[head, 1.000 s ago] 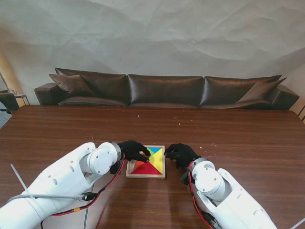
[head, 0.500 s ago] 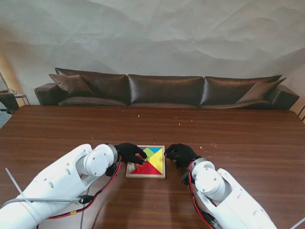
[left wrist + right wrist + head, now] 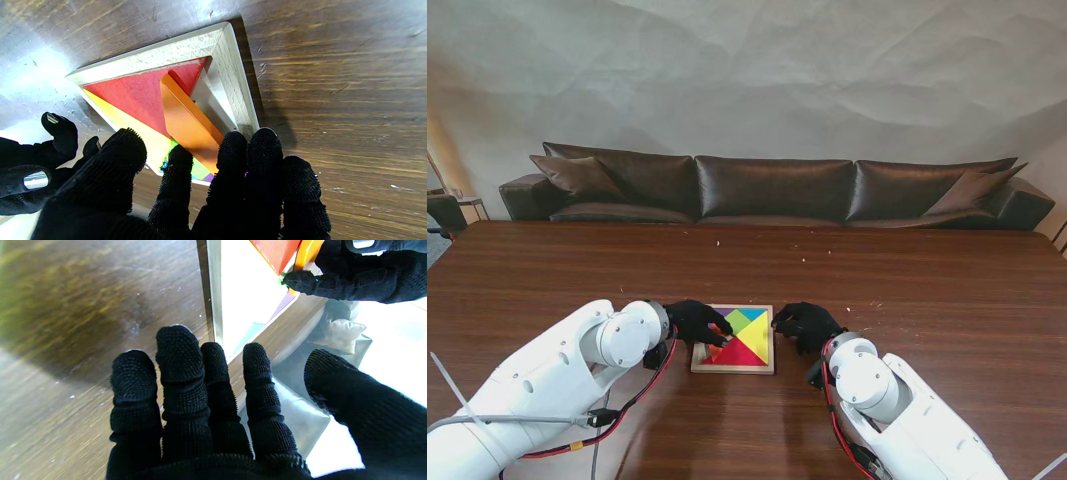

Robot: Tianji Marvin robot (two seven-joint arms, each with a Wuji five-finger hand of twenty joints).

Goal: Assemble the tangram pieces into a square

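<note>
Tangram pieces, flat coloured wooden shapes, held in a square pale wooden tray [image 3: 732, 370] on the dark brown wooden bench [image 3: 927, 290], near me and central between both arms.

Left robot hand [image 3: 697, 322], black-gloved: at the tray's left edge, fingers spread, fingertips [image 3: 233, 146] resting on the orange parallelogram piece [image 3: 186, 123]. Not closed round it; pressing, as far as I can judge.

Orange parallelogram piece: tilted, one long edge raised and leaning on the large red triangular piece [image 3: 136, 96], the other down in a bare gap beside the tray wall [image 3: 233, 76]. Long axis runs along that left wall. The gap lies directly under the left fingertips, so the left robot hand is the nearer; seating the piece likely calls for a push down and toward the wall.

Yellow triangular piece [image 3: 757, 342]: flat, right half of the tray.

Right robot hand [image 3: 805, 323], black-gloved: beside the tray's right edge, fingers loosely apart, holding nothing.
</note>
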